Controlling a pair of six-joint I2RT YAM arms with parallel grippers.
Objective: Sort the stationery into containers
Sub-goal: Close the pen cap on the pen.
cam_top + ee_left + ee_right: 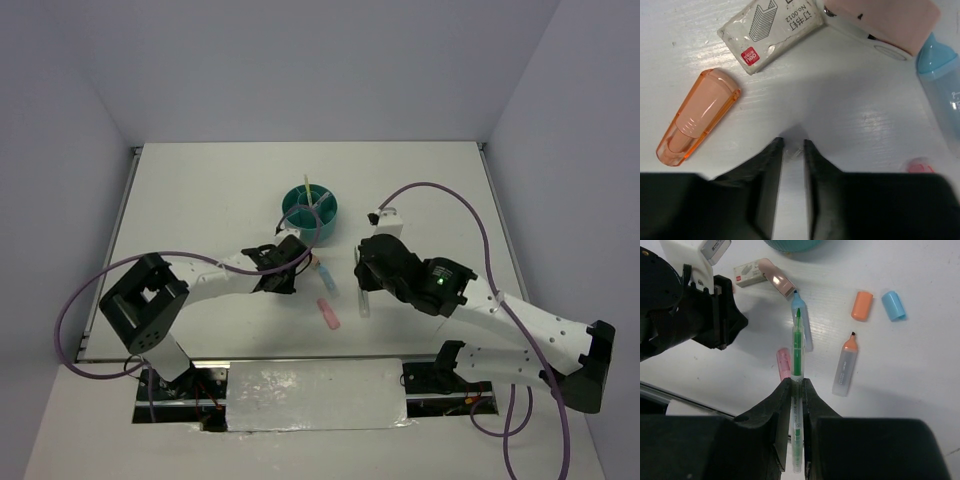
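My left gripper [793, 145] [284, 274] is down at the table with its narrow jaws partly open and empty. An orange cap [697, 116] lies to its left, and a blue highlighter [942, 85] to the right. My right gripper [796, 382] [364, 278] is shut on a thin green pen [797, 347], held above the table. Under it lie the blue highlighter [803, 325], a pink item [783, 362] [328, 314] and a grey highlighter with an orange tip [845, 367]. The teal round container [310, 207] stands just beyond both grippers with a yellow stick upright in it.
A white staple box [770, 32] and a pink stapler [890, 22] lie close ahead of the left gripper. An orange cap [862, 305] and a blue cap [893, 305] lie right of the pen. The left arm's black wrist [690, 315] is close beside the right gripper.
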